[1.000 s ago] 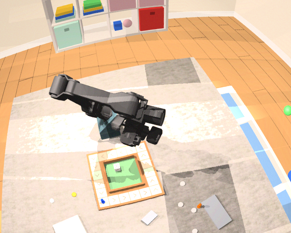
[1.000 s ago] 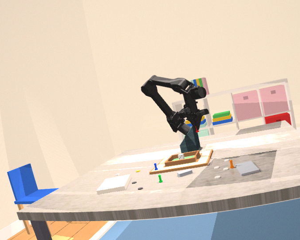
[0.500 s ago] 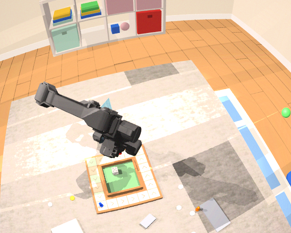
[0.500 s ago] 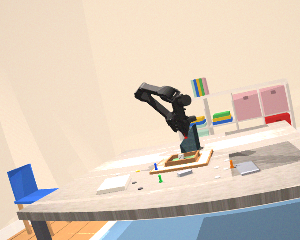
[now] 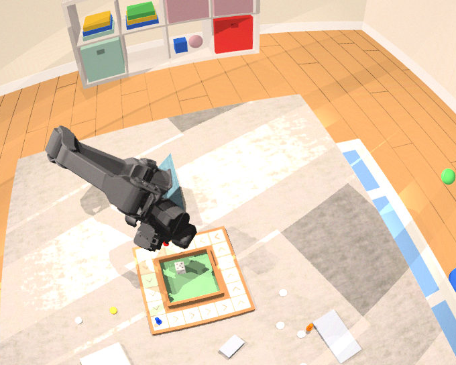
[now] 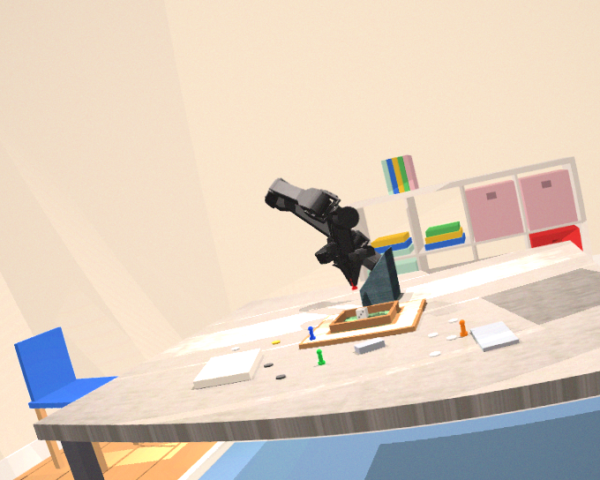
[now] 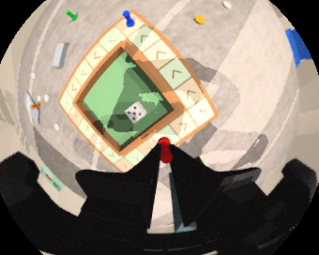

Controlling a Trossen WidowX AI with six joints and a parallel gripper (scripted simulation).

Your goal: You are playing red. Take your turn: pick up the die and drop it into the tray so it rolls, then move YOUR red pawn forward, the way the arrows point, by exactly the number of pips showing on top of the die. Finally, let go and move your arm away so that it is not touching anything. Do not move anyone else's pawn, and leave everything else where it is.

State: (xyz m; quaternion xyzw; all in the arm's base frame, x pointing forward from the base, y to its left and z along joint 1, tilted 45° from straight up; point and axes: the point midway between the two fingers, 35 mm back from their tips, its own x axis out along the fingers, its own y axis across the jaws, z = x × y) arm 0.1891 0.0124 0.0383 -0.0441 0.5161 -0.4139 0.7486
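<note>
My gripper (image 5: pixel 165 241) (image 6: pixel 354 284) (image 7: pixel 164 146) is shut on the red pawn (image 6: pixel 354 288) (image 7: pixel 165 154). It holds the pawn in the air above the back-left part of the board (image 5: pixel 200 313) (image 6: pixel 411 312) (image 7: pixel 176 72), as far as I can tell. In the top view the fingers mostly hide the pawn and the board's back-left squares. The white die (image 5: pixel 180 267) (image 6: pixel 361 312) (image 7: pixel 135 112) rests inside the green-floored tray (image 5: pixel 197 300) (image 6: pixel 357 324) (image 7: pixel 149 72). Its top appears to show five pips. The blue pawn (image 5: pixel 158 321) (image 6: pixel 311 333) (image 7: pixel 129 19) stands on the front-left corner square.
A teal wedge (image 5: pixel 174 188) (image 6: pixel 380 284) stands behind the board. A green pawn (image 6: pixel 319 356) (image 7: pixel 71 15) and a grey block (image 5: pixel 232 345) (image 6: pixel 370 346) are in front. An orange pawn (image 5: pixel 309 327) (image 6: pixel 462 327), flat grey slab (image 5: pixel 337 336) (image 6: pixel 493 335) and white discs lie right.
</note>
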